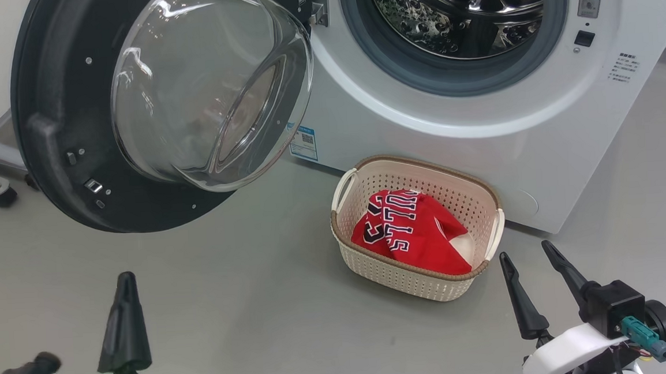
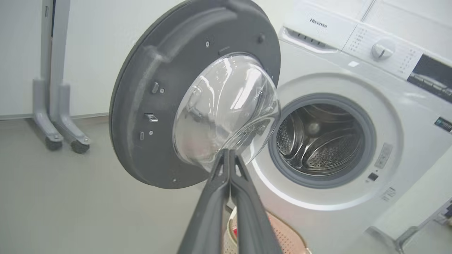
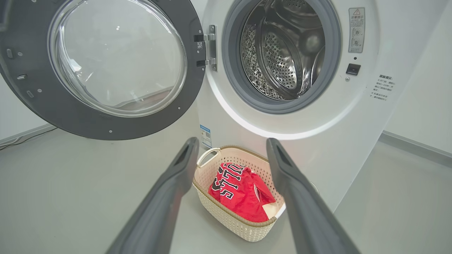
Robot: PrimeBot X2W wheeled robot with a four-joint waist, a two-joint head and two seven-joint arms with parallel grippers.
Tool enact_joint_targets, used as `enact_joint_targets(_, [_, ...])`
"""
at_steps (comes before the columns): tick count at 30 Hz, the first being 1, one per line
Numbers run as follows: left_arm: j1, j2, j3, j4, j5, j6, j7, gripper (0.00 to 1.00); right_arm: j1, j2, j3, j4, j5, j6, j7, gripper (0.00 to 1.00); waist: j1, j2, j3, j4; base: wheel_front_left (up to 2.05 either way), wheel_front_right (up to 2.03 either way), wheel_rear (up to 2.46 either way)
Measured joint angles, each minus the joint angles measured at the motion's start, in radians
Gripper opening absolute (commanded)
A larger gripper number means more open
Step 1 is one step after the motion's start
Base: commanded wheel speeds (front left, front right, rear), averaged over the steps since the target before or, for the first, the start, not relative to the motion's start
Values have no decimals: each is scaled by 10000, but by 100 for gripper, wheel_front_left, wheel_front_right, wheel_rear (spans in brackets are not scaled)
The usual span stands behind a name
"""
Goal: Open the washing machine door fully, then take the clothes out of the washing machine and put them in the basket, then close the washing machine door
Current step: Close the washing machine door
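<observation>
Standing wide open to the left of the drum opening, the washing machine door (image 1: 62,111) hangs from its hinge (image 3: 211,47), its broad dark rim turned toward the room and its clear bowl-shaped window (image 1: 205,90) bulging outward, glossy with reflections. The white washing machine (image 1: 421,124) beside it shows a grey rubber gasket (image 1: 368,57) ringing a perforated steel drum (image 1: 461,11), and a small blue label (image 1: 304,144) sits low on its front. The basket (image 1: 408,280) stands on the grey floor (image 1: 230,297) just in front of the machine, below the opening and to the right of the door; it is cream and perforated, with a brown woven-look rim and white side handles. Inside it lies a crumpled red jersey (image 1: 417,234) with black-and-white lettering, a patch of white fabric showing at its lower right edge. At the lower left of the head view the left pincer (image 1: 124,279) points upward toward the door's lower rim, well apart from it, its two dark fingers clenched tip to tip on nothing; the left wrist view has them aimed at the bottom of the window. At the lower right the right pincer (image 1: 526,249) is released, fingers spread, tips near the basket's right-hand end, and its wrist view frames basket and jersey between them.
</observation>
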Motion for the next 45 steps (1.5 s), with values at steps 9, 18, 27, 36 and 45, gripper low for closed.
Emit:
enact_joint_targets(9, [248, 88, -1421, -1616, -3954, -301, -984, 0, -12, -56, -27, -52, -2, -75, 46, 100, 0, 0, 186, 28, 0, 0, 0])
enact_joint_targets(18, [-298, 73, 968, -1766, -8153, -640, -1037, 0, -27, -194, -33, -217, -42, -73, 174, 100, 0, 0, 452, 16, 0, 0, 0])
enact_joint_targets(27, [-2251, 961, 3494, -96, -9708, 6, -224, 0, -138, -430, -31, -581, -192, -73, 443, 100, 0, 0, 949, -86, 0, 0, 0])
enact_joint_targets(36, [-4145, 2709, 4263, 2023, -10236, 1177, 719, 0, -438, -796, -90, -1072, -320, -63, 775, 100, 0, 0, 1735, -366, 0, 0, 0])
enact_joint_targets(45, [-5560, 3359, 4276, 3595, -10479, 1302, 1216, 0, -783, -1131, -196, -1582, -470, -15, 1068, 100, 0, 0, 2547, -710, 0, 0, 0])
